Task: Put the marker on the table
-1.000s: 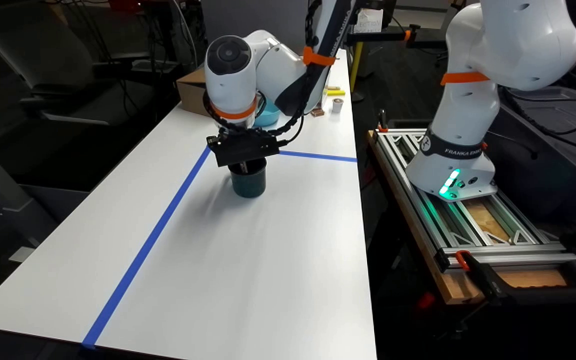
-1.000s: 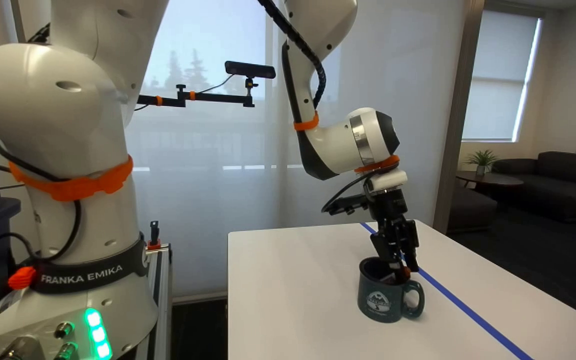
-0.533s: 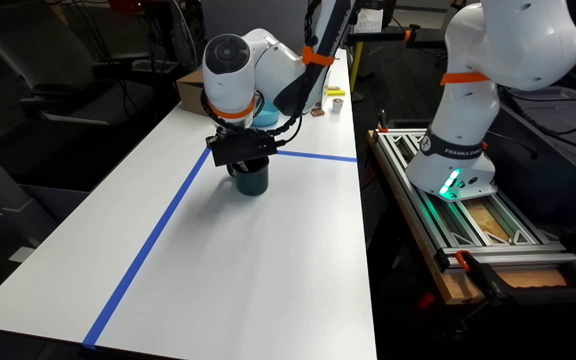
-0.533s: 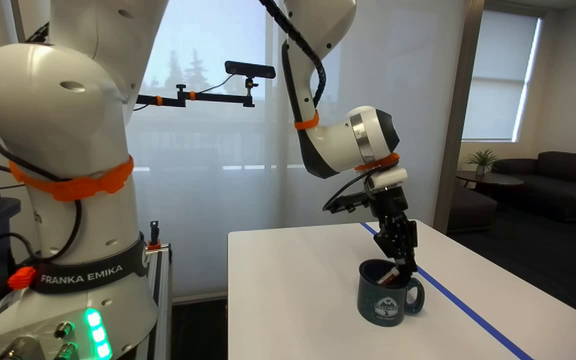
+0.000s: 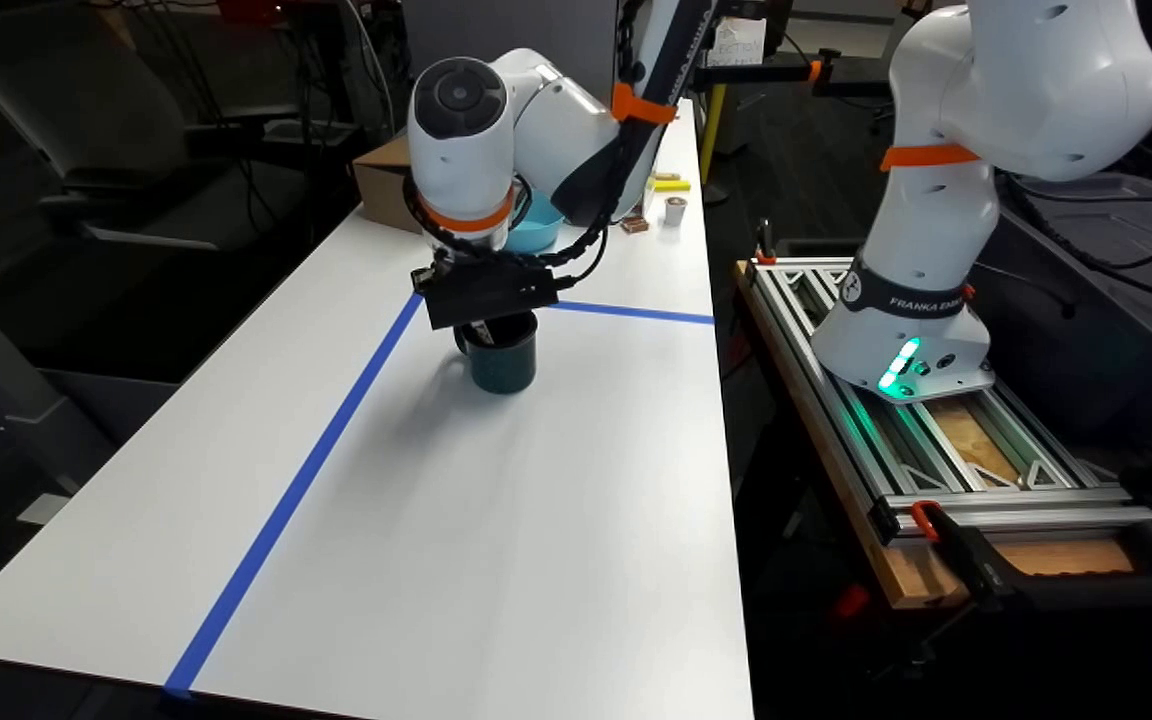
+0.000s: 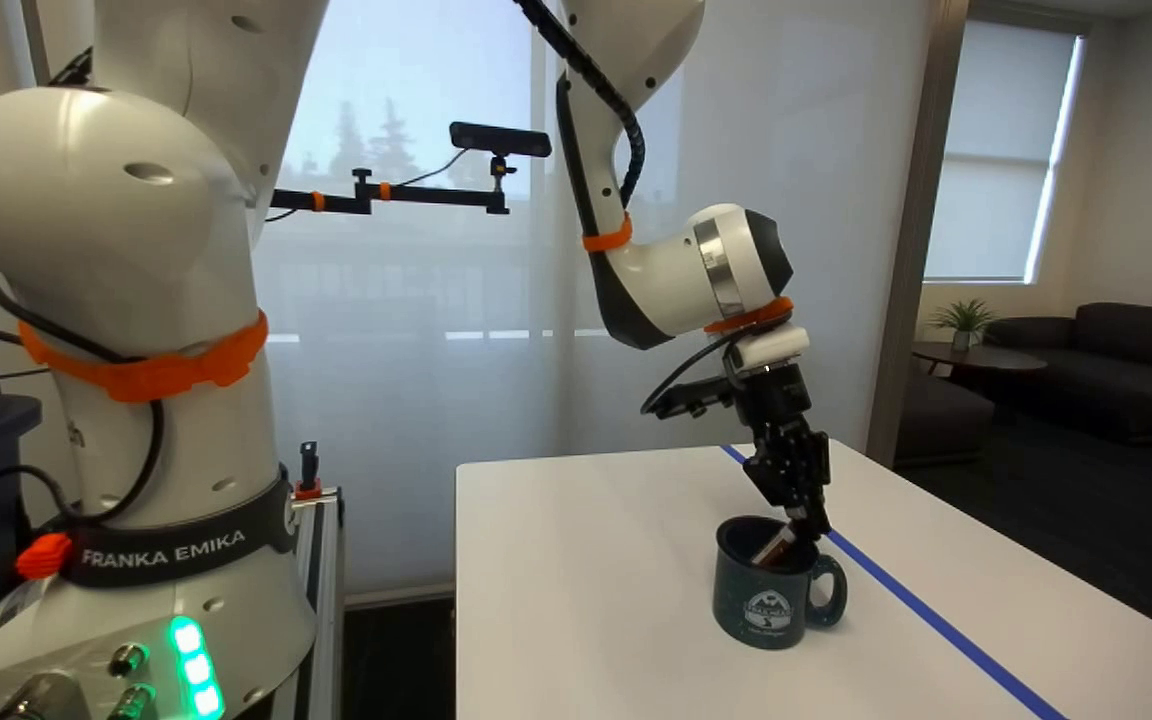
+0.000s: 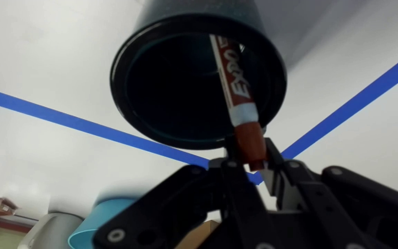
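The marker, reddish-brown with a whitish band and "EXPO" lettering, slants out of the dark green mug in the wrist view. My gripper is shut on its reddish cap. The marker's far end is inside the mug. In an exterior view the marker leans from the mug up to my fingertips, at the handle side of the rim. In an exterior view my gripper's fingers are hidden behind the wrist camera, above the mug. The mug stands upright on the white table.
Blue tape lines cross the table. A light blue bowl, a cardboard box, a small white cup and a small brown item stand farther along the table. The mug's handle points toward the tape.
My gripper has shut on the marker's cap and risen slightly. The marker now shows more above the mug's rim. The mug has shifted and turned a little.
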